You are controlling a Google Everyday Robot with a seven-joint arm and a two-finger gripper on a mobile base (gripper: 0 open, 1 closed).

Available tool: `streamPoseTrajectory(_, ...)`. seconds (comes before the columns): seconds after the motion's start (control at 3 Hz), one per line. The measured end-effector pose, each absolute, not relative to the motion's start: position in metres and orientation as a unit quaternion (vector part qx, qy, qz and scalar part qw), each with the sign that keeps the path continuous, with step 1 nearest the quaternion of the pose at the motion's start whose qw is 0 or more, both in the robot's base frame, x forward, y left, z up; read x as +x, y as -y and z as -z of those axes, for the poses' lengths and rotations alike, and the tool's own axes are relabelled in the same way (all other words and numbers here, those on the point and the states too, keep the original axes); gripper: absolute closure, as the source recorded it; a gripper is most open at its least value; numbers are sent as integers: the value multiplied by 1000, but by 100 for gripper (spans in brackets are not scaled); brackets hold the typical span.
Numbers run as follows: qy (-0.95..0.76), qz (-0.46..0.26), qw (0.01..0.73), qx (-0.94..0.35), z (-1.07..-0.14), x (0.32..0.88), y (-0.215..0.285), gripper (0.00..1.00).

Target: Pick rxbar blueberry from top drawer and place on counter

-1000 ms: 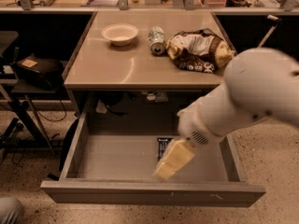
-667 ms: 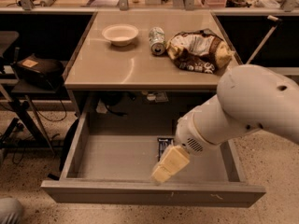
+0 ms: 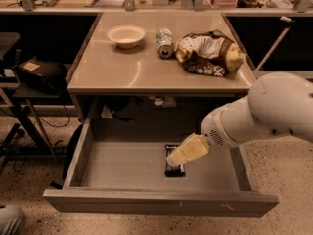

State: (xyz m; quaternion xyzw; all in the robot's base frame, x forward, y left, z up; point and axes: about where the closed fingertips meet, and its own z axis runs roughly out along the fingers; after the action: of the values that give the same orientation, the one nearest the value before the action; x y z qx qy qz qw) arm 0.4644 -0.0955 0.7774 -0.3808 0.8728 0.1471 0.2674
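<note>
The top drawer (image 3: 112,168) is pulled open below the counter (image 3: 117,70). The rxbar blueberry (image 3: 174,169), a dark flat bar, lies on the drawer floor right of centre, partly hidden by my gripper. My gripper (image 3: 177,156), cream-coloured on a white arm coming from the right, hangs just above the bar's near end inside the drawer.
On the counter stand a white bowl (image 3: 126,35), a green-and-silver can (image 3: 165,42) lying on its side, and a brown-and-white chip bag (image 3: 209,53). A black box (image 3: 39,75) sits on a stand at the left. The drawer's front panel (image 3: 161,204) is nearest me.
My arm has shifted slightly right over the drawer; the gripper stays above the bar. The bar has not moved.
</note>
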Motion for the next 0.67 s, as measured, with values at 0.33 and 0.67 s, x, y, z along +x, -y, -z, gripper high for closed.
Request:
streamPoseTrajectory(0.33,-890,-125,319,-302,-767,528,132,0)
streamPoseTrajectory(0.67,-904,-88,340,-242,-704,629,163,0)
